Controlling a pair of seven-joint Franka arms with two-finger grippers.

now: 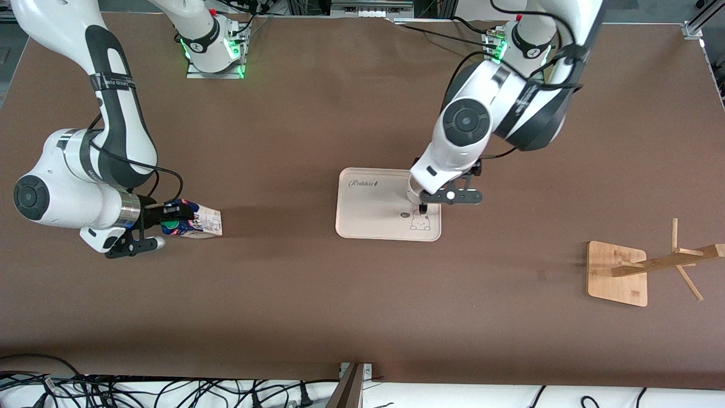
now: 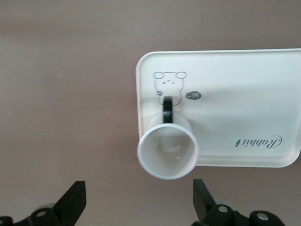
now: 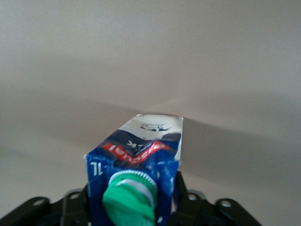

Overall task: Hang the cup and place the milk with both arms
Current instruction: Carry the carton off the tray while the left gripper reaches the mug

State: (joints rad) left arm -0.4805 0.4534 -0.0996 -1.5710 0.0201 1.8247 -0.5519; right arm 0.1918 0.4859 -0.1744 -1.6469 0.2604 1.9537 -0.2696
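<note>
I'm seeing the cup (image 2: 167,149) sitting upright on the tray (image 1: 362,221), at its edge toward the left arm's end, with the left gripper (image 2: 138,205) hovering above it, fingers spread wide. The milk (image 1: 192,221) is upright (cap toward the wrist) near the table's right-arm end, with the right gripper (image 1: 170,214) flanking its top; whether that one is gripping, I cannot tell.

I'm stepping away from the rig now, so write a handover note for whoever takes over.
Left gripper: open, above the cup, which stands on the tray.
Right gripper: at the capped end of the milk, which is upright at the right arm's end of the table.
Done: nothing finished.
Left: grasp the cup and hang it on the wooden rack; place the milk.
</note>
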